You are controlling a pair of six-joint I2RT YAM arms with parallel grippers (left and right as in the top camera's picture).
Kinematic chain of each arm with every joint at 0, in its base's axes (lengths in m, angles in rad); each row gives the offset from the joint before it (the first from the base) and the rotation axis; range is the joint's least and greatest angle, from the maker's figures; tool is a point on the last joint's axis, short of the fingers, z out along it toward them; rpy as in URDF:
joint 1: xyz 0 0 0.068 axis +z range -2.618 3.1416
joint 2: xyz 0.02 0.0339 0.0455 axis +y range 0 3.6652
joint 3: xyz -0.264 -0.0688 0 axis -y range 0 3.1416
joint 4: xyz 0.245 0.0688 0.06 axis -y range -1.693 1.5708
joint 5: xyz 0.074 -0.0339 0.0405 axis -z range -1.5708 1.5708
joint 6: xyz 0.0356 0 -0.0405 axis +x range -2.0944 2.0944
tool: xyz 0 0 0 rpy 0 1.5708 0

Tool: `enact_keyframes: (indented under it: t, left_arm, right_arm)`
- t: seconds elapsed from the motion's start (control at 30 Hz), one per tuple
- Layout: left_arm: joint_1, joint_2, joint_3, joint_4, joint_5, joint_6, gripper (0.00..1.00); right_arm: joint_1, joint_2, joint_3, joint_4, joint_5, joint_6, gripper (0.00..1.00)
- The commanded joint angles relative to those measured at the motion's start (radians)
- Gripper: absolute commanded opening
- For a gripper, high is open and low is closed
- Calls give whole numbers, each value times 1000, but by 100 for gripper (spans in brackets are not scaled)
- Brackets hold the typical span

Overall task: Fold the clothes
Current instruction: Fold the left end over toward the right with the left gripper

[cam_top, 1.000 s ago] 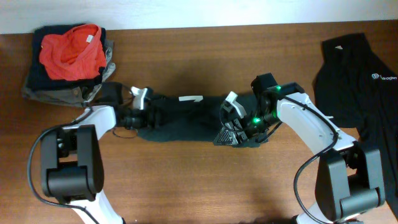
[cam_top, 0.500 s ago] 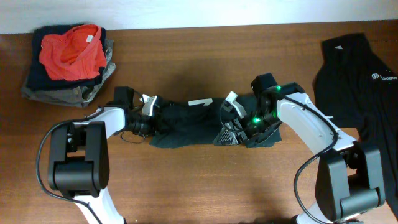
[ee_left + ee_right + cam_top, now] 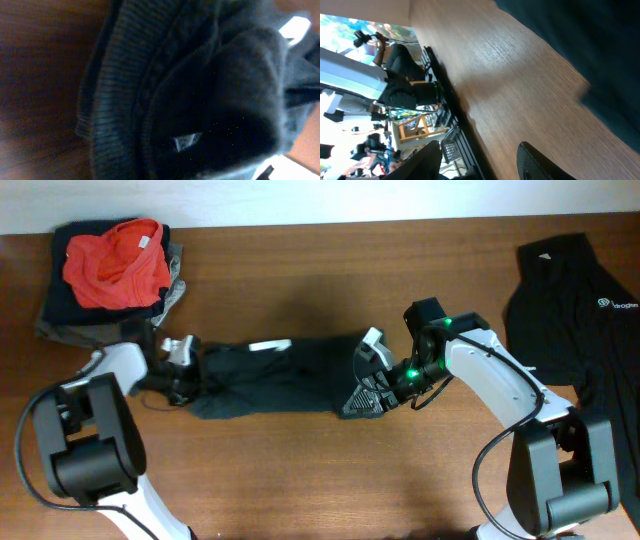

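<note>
Overhead view, findings. The left gripper [image 3: 180, 358] sits at one end of the black shirt [image 3: 270, 375], which lies on the table [image 3: 300, 470] as a long bunched band running from this gripper across to the right gripper [image 3: 368, 380]. The white neck label [image 3: 268, 345] shows on the band's far edge, between the two grippers.

Left wrist view: ribbed edging and gathered black fabric [image 3: 150, 100] crowd right up to the camera. The jaws are pinched together on a fold of that fabric.

Right wrist view: the right gripper's [image 3: 480, 165] fingers stand apart with bare wood between them. The shirt lies just beyond and to one side of them, and nothing is held.

Pose: the left arm is swung outward and low, wrist turned so the fingers point along the band. The right arm is bent at the elbow, its gripper pitched down at the shirt's other end.

Assessment: the step in hand appears to be dragging the whole bunched shirt to the left before any fold. To draw it out flat, the left grip should take a single edge rather than a wad, and pull level and away from the right gripper while that end is pinned. Otherwise the whole band will likely keep sliding.

A second black shirt [image 3: 570, 310] waits well beyond the right arm. A pile of clothes [image 3: 110, 275] lies beyond the left gripper.
</note>
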Motion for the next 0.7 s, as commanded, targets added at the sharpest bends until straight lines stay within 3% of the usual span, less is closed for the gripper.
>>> enact_keyframes:
  t: [0.0, 0.2, 0.43, 0.67]
  left_arm:
    - [43, 26, 98, -76, -143, 11, 1]
    - [55, 18, 312, -272, -281, -30, 1]
    - [28, -6, 545, -494, -329, -30, 1]
    - [-61, -43, 612, -616, -387, -30, 1]
  right_arm:
    - [10, -8, 3, -2, 33, -14, 53]
    - [10, -8, 3, 5, 48, 3, 54]
    - [10, -4, 3, 129, 341, 306, 59]
    - [10, -2, 3, 222, 583, 511, 71]
